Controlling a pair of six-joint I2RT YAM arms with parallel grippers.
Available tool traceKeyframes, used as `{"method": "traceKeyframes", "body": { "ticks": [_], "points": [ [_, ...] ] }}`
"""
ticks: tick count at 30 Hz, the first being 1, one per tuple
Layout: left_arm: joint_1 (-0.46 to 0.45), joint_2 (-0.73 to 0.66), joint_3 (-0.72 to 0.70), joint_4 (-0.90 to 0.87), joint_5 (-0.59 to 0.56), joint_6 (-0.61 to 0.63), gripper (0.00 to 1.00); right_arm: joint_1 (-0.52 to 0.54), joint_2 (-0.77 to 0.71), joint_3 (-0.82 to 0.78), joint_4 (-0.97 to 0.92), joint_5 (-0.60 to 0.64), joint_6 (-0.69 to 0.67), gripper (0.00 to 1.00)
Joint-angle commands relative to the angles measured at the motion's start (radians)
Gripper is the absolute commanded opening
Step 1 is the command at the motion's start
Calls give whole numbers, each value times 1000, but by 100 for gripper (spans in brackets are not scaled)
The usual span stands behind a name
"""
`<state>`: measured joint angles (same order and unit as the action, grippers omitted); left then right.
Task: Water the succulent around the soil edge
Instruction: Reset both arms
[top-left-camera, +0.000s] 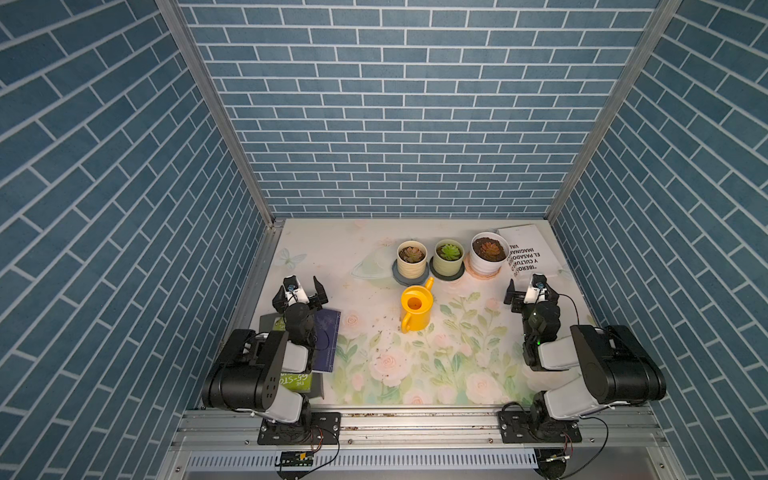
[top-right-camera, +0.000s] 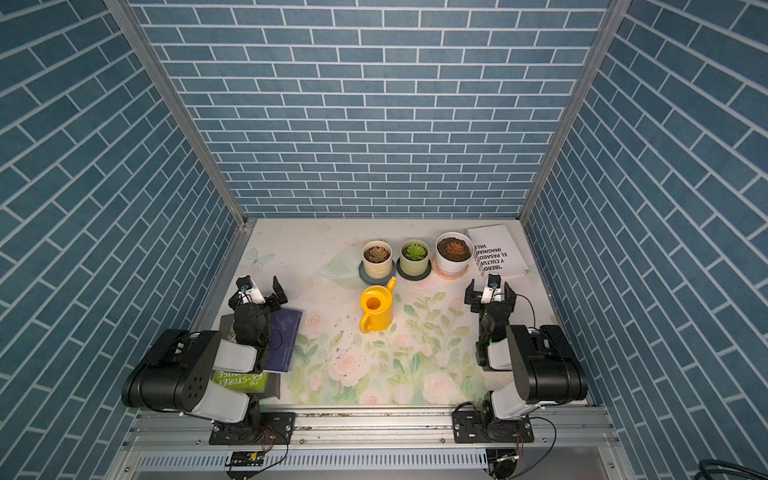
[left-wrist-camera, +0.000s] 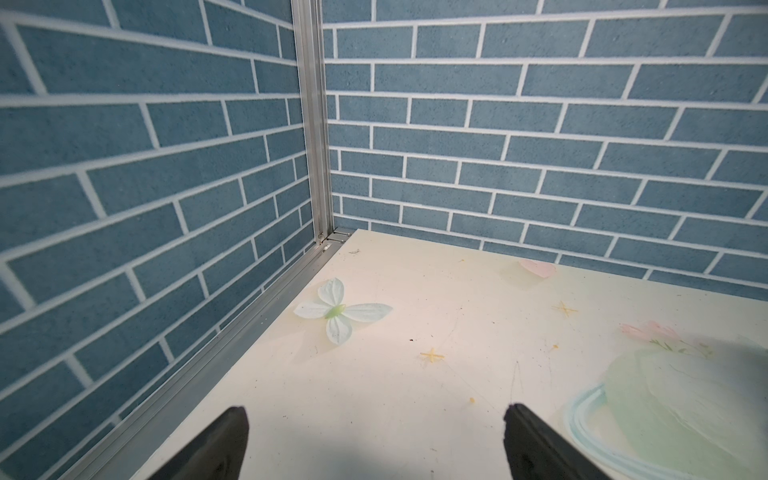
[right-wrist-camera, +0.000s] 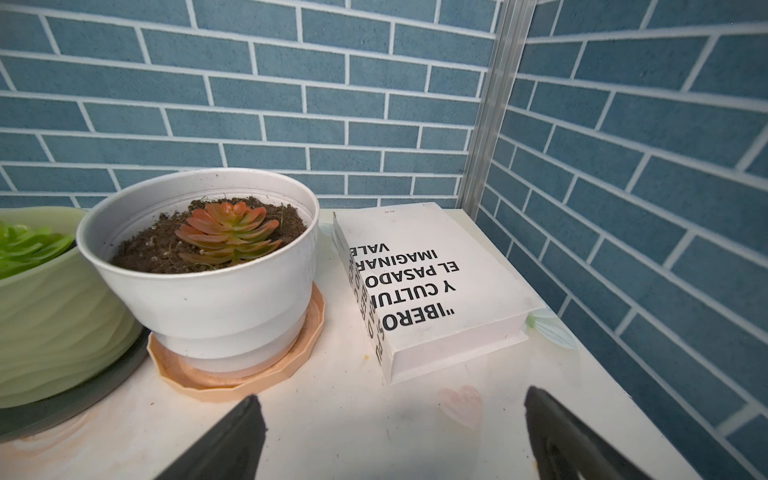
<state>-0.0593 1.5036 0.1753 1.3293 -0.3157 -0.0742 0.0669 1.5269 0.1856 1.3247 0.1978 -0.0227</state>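
Observation:
The succulent (top-left-camera: 489, 248) (top-right-camera: 455, 248), a reddish-orange rosette in a wide white pot (right-wrist-camera: 216, 291) on a peach saucer, stands at the back right. Dark soil (right-wrist-camera: 141, 249) rings it inside the white rim. A yellow watering can (top-left-camera: 417, 309) (top-right-camera: 377, 309) stands upright mid-table, spout toward the pots. My right gripper (top-left-camera: 532, 289) (right-wrist-camera: 395, 403) is open and empty, just in front of the white pot and the white book. My left gripper (top-left-camera: 300, 291) (left-wrist-camera: 376, 415) is open and empty over bare table at the left, well away from the can.
A cream pot (top-left-camera: 412, 262) and a pale green pot (top-left-camera: 449, 257) stand left of the white pot. A white book (top-left-camera: 528, 251) lies at the back right corner. Stacked books (top-left-camera: 326, 340) lie under the left arm. Blue brick walls enclose three sides.

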Motion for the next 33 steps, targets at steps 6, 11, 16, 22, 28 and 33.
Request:
{"method": "traceKeyframes", "body": {
  "ticks": [6, 11, 16, 22, 28, 33],
  "points": [
    [-4, 6, 9, 0, 6, 9, 100, -3, 2, 6, 13, -2, 22, 100],
    [-4, 6, 8, -1, 4, 10, 100, -2, 2, 6, 13, -1, 21, 100],
    [-5, 5, 8, -1, 6, 9, 100, -2, 2, 5, 13, -1, 23, 100],
    [-4, 5, 9, -1, 6, 9, 100, -2, 2, 6, 13, -2, 22, 100],
    [-4, 6, 8, -1, 4, 10, 100, -3, 3, 6, 13, -1, 21, 100],
    [-4, 5, 10, -1, 5, 10, 100, -3, 7, 11, 5, -2, 22, 99]
  ]
}}
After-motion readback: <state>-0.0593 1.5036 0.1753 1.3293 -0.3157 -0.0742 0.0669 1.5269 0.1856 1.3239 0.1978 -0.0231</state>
